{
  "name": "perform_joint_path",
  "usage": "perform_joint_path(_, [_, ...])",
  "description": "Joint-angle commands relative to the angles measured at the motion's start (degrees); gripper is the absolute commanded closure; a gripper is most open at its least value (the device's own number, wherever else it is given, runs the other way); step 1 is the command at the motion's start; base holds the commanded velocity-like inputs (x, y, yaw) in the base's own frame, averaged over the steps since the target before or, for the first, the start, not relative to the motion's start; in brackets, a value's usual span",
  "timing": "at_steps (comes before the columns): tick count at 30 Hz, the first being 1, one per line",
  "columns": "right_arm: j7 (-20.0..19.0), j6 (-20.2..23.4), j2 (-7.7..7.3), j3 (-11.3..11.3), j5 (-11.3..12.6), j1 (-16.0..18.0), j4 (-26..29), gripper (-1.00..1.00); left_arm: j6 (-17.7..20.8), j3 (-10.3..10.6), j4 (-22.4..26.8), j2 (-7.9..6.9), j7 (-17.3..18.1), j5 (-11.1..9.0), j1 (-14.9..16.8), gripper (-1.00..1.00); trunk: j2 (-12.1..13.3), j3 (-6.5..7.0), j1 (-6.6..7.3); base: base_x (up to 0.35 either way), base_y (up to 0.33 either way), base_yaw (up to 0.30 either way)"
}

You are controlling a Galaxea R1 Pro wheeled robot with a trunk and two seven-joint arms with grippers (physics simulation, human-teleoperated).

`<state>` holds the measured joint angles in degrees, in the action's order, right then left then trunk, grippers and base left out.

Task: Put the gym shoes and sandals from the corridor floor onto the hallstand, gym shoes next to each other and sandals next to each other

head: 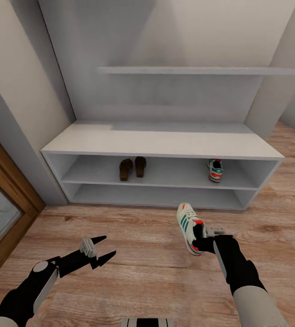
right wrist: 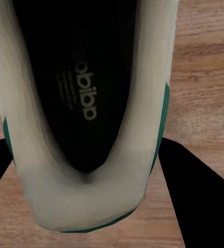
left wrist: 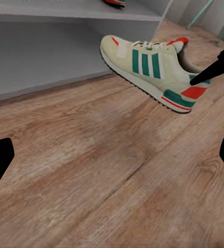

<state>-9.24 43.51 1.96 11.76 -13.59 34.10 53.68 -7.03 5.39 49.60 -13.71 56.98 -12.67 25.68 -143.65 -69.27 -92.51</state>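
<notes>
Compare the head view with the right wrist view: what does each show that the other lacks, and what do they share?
Head view alone: the hallstand with the two sandals side by side on its upper open shelf, a second gym shoe further right on the same shelf, and the open left gripper over the floor.

Right wrist view alone: the dark insole with printed lettering, seen down into the shoe's opening.

Both: the held gym shoe, gripped at its heel by the right gripper, and the wood-plank corridor floor.
</notes>
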Motion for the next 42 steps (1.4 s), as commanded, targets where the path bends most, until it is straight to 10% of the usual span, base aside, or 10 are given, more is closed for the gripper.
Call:
perform_joint_path(1, [-0.51,0.22,0.10,0.22,-0.65,0.12,0.06,1.00,-0.30,0.24,-0.05,-0.05,-0.03,-0.28,0.08,-1.00,-0.02,-0.05,0.01,0.000,0.000,0.000])
perform_joint_path(14, [-0.33,2.81,-0.02,0.40,-0.61,4.78,0.72,1.00,-0.37,0.38,-0.05,0.35,-0.46,-0.33,0.24,-1.00,-0.02,-0.05,0.01,0.000,0.000,0.000])
perform_joint_path(24, [-0.34,-16.71,-0.44,0.71,-0.22,4.83,0.05,1.00,-0.61,0.54,-0.23,0.35,-0.52,-0.33,0.25,-1.00,-0.02,-0.05,0.01,0.000,0.000,0.000])
perform_joint_path(42, [-0.36,-18.90,-0.55,1.92,-0.21,4.83,0.11,1.00,-0.60,0.50,-0.29,0.35,-0.30,-0.47,0.25,-1.00,-0.02,-0.05,0.01,0.000,0.000,0.000])
